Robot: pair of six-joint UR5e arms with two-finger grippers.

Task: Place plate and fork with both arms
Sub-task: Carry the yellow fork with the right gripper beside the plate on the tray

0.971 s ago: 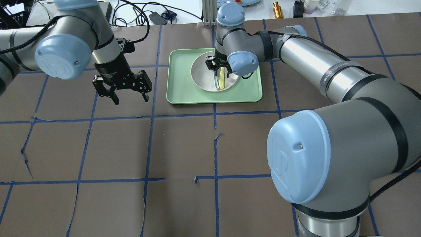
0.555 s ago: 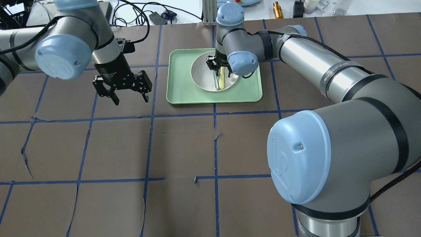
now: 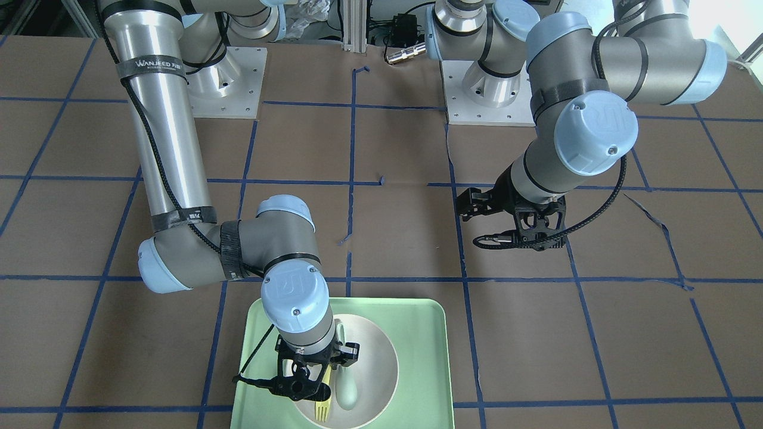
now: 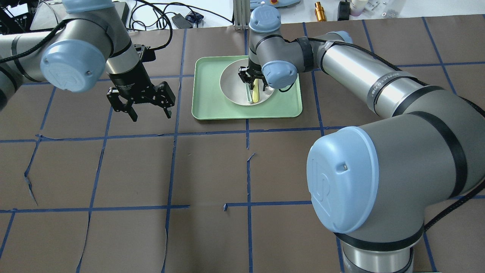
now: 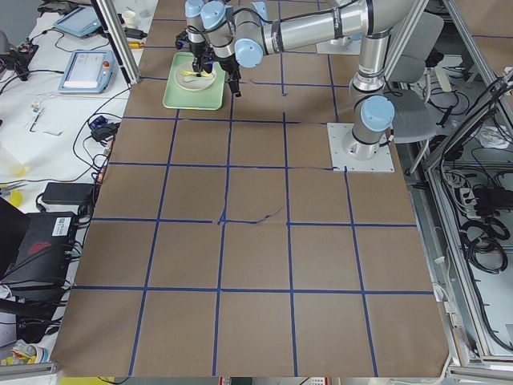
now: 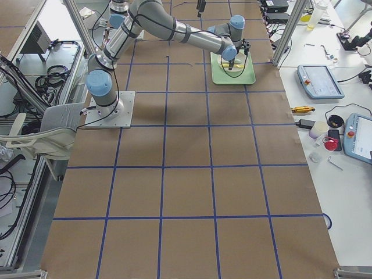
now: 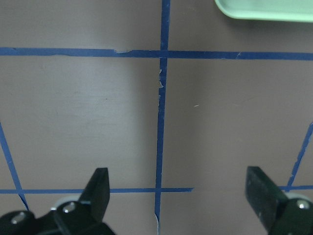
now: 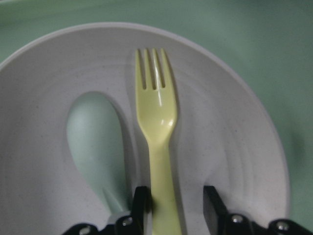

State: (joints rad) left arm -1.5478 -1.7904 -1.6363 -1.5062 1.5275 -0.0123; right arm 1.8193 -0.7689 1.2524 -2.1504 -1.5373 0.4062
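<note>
1 plate (image 8: 234, 122) holds 1 fork (image 8: 156, 112) and 1 spoon (image 8: 95, 142), on 1 tray (image 4: 208, 98), upper centre. Right claw (image 8: 176, 193) straddles the fork handle, released; left claw (image 7: 177, 178) gapes wide.

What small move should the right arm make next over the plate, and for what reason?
Probably close the right tool on the handle of the fork. Its fingers stand on both sides of the handle, with a gap showing on one side. The fork lies in the plate beside the spoon, with one finger between them, so closing should likely grip the fork alone.
</note>
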